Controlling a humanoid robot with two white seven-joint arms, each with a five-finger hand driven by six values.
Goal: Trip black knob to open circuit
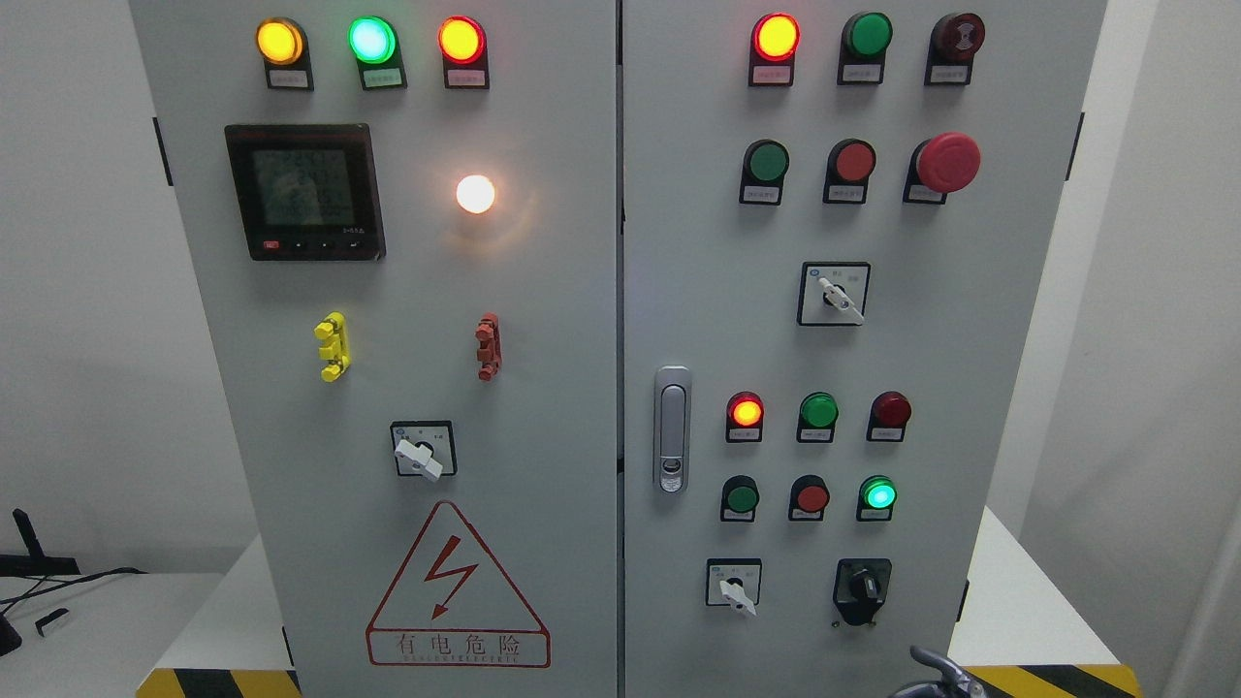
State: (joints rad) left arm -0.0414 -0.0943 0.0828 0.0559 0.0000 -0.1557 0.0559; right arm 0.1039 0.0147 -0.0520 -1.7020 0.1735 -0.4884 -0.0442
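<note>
The black knob (862, 586) sits on a black base at the lower right of the grey cabinet's right door (970, 388), its handle pointing roughly upward. Only the grey metal top of my right hand (936, 672) pokes up from the bottom edge, just below and right of the knob, not touching it. Most of the hand is cut off by the frame. My left arm does not show.
A white-handled selector (735, 586) sits left of the knob, with lamps and push buttons (811, 496) above. A door latch (671, 428) lies by the centre seam. The cabinet stands on a white platform with a yellow-black striped edge (1052, 679).
</note>
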